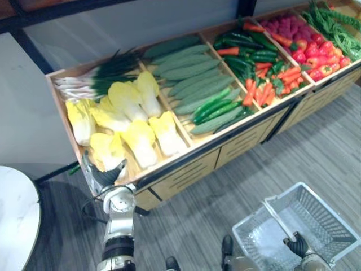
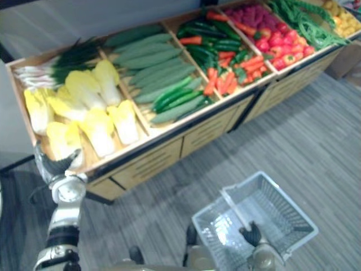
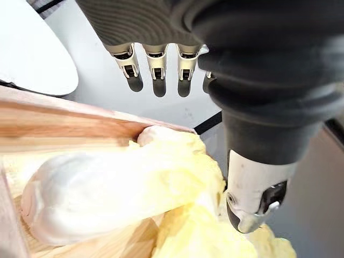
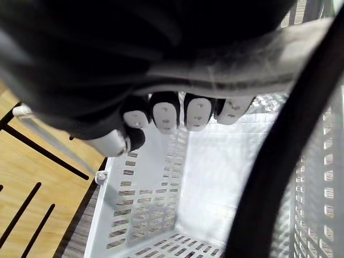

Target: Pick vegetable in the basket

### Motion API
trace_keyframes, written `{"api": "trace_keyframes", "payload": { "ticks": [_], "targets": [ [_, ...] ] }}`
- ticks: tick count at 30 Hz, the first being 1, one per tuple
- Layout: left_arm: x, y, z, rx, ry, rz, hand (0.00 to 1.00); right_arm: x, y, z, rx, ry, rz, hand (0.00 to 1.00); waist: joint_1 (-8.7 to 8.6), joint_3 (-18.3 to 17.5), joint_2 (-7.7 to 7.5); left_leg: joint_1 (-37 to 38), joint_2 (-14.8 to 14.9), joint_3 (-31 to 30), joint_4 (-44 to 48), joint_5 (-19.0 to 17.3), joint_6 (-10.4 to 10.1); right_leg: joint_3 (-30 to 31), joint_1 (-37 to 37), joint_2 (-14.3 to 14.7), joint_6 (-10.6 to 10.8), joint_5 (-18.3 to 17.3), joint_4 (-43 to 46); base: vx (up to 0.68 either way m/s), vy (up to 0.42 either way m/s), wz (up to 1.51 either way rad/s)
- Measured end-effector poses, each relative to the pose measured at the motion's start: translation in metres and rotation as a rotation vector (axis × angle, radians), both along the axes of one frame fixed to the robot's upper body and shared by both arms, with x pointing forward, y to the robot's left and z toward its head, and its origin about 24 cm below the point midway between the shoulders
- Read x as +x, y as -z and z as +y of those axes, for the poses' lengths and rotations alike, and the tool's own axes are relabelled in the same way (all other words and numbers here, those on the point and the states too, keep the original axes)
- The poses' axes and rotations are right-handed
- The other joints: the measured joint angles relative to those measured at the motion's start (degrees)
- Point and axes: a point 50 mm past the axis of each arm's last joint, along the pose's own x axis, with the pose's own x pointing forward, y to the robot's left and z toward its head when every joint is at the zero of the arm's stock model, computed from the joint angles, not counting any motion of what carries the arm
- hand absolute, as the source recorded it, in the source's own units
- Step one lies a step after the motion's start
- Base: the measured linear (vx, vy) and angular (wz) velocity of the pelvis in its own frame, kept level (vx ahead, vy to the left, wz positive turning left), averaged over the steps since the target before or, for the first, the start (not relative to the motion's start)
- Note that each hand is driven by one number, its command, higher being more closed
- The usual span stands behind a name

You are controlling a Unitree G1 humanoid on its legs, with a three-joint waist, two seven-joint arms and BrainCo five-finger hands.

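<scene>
Where the wooden stand ends at the lower left of the left eye view, the left hand is seen raised at its front corner, just beside a yellow cabbage. Its fingers are held out straight in the left wrist view, with the thumb set apart above the leaves; nothing is grasped. Contact between thumb and cabbage cannot be told. This cabbage is lying in the stand's leftmost compartment, at the front, among other cabbages, with spring onions behind them at the upper left. Cucumbers are laid in the next compartment toward the centre. Carrots mixed with green pieces are seen further right, and red peppers and green beans at the upper right. At the lower right, a pale mesh basket is seen against the grey floor, and its handle is gripped by the right hand, fingers curled round it. A white round table is cut off at the lower left edge.
</scene>
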Motion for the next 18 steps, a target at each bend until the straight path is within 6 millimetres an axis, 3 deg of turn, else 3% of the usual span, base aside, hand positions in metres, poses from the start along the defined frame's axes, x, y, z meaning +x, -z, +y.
{"api": "trace_keyframes", "payload": {
  "ticks": [12, 18],
  "targets": [
    [0.023, -0.002, -0.003, -0.087, -0.027, -0.001, 0.00, 0.030, -0.012, 0.006, -0.043, -0.090, -0.082, 1.00, -0.02, 4.3, -0.25, -2.1, 0.2, 1.4, 0.7, 0.0, 0.0, 2.6, -4.0, -0.1, -0.1, 0.1, 2.0, 0.00, -0.028, -0.10],
    [0.029, -0.009, 0.005, -0.092, -0.067, -0.015, 0.00, 0.036, -0.014, 0.010, -0.046, -0.113, -0.099, 1.00, 0.01, 5.7, -0.46, -3.2, 0.6, 2.0, 1.1, -0.2, -0.2, 3.1, -5.6, 0.0, -0.1, 0.1, 2.5, -0.02, -0.035, -0.05]
  ]
}}
